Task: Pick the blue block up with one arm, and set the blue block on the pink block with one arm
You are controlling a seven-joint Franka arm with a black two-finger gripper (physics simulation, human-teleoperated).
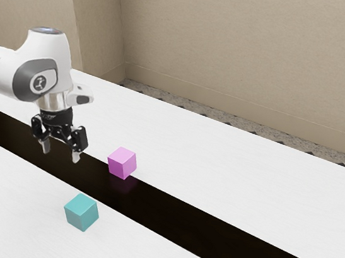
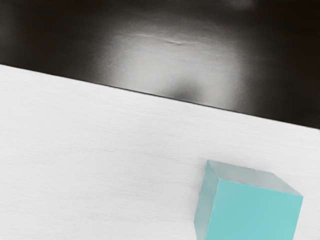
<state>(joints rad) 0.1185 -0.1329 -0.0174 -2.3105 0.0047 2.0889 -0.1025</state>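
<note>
Blue block (image 1: 81,212) looks rigid and light, we reckon; we'd pinch two opposite flat sides. Our gripper (image 1: 61,147) hangs nearby, parted and empty.

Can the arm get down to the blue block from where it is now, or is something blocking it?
Probably yes. The gripper hangs open above the table, and the blue block sits alone on it, top and sides bare. The pink block stands apart, out of the way.
</note>
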